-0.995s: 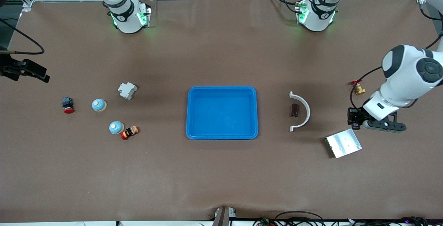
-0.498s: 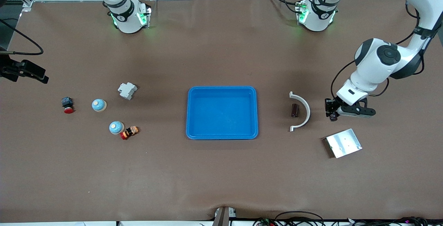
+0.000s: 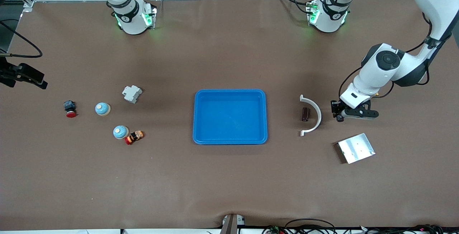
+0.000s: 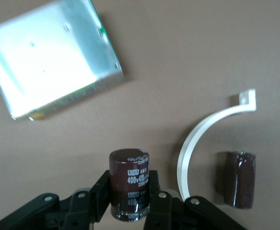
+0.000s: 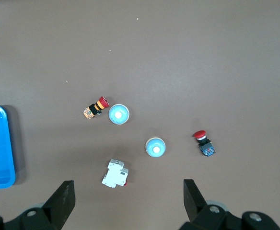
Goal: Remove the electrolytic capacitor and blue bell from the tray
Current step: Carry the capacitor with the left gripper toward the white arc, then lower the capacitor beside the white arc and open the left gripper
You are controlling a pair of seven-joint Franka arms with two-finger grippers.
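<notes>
Glossy brown cylindrical capacitor [image 4: 129, 184] in left gripper [image 4: 130, 203], beside curved white bracket [image 4: 204, 137].

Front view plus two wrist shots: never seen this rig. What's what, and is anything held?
Two robot arms at a table. The front view looks down from across it; each wrist view comes from a camera on that arm. The left gripper holds a capacitor in the air, beside the white curved bracket; a second capacitor lies inside its curve. The right gripper waits open at its end, above two bells. The blue tray is empty.
</notes>
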